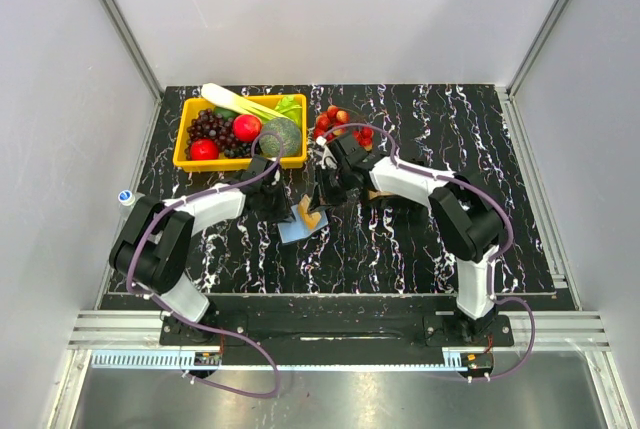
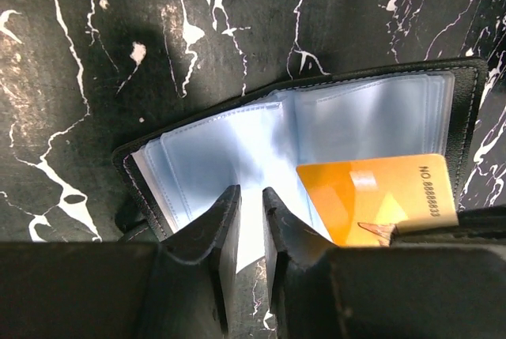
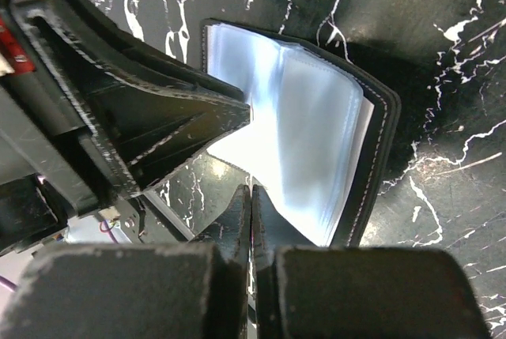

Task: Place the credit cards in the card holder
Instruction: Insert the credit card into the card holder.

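Note:
The card holder (image 1: 296,229) (image 2: 237,149) (image 3: 316,133) lies open on the black marbled table, black outside with light-blue clear sleeves fanned up. One orange credit card (image 1: 312,217) (image 2: 371,197) leans over its right half, its lower edge hidden. My left gripper (image 1: 287,211) (image 2: 251,193) stands at the holder's near edge, jaws a narrow gap apart with a sleeve leaf showing between them. My right gripper (image 1: 322,204) (image 3: 251,189) is pressed shut right over the card, which sits edge-on and unseen in its own view.
A yellow basket (image 1: 185,154) of grapes, apples and greens stands at the back left. A cluster of small red fruits (image 1: 345,127) lies behind the right gripper. A small white-and-blue bottle cap (image 1: 125,197) shows at the table's left edge.

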`<state>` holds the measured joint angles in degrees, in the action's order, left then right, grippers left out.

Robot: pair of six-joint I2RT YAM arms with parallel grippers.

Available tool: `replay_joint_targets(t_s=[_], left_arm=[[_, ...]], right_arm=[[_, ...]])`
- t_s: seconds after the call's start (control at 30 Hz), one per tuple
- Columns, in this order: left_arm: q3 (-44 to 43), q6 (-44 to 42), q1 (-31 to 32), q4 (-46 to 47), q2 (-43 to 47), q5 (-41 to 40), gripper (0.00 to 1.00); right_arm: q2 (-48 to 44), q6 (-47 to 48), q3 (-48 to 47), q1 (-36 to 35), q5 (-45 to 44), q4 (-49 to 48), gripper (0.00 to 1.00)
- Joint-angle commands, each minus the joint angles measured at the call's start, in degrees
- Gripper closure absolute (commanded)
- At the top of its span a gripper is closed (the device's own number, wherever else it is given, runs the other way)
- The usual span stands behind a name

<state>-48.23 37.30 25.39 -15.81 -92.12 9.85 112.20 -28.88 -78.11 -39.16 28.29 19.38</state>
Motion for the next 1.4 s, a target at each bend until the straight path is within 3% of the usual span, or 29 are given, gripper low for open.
replay_joint_targets(t_s=[0.0,0.2,0.37,0.67,0.93,1.37], left_arm=[[-0.4,-0.1,-0.1,-1.6,2.0,-2.4,0.79],[2.1,0.1,-0.1,-2.6,5.6,-3.0,0.79],[6.5,1.3,-0.1,-2.4,10.7,-5.4,0.62],[9.1,3.3,-0.1,0.7,8.4,-3.4,0.6],[11.2,4.3,-0.1,2.9,7.1,-2.7,0.76],[12.2,4.3,0.2,5.8,6.4,0.3,0.89]], right_arm=[[1.2,0.1,-1.2,-0.7,-2.8,-1.0,1.0],[2.0,-1.5,1.5,-0.7,-5.2,-5.5,1.0],[2.7,-3.5,3.0,-0.7,-4.1,-8.4,1.0],[2.8,-5.3,6.0,-0.6,-6.2,-10.6,1.0],[1.4,-6.8,9.4,0.4,-8.2,-12.7,1.0],[4.3,-8.5,9.3,0.6,-5.5,-15.1,1.0]])
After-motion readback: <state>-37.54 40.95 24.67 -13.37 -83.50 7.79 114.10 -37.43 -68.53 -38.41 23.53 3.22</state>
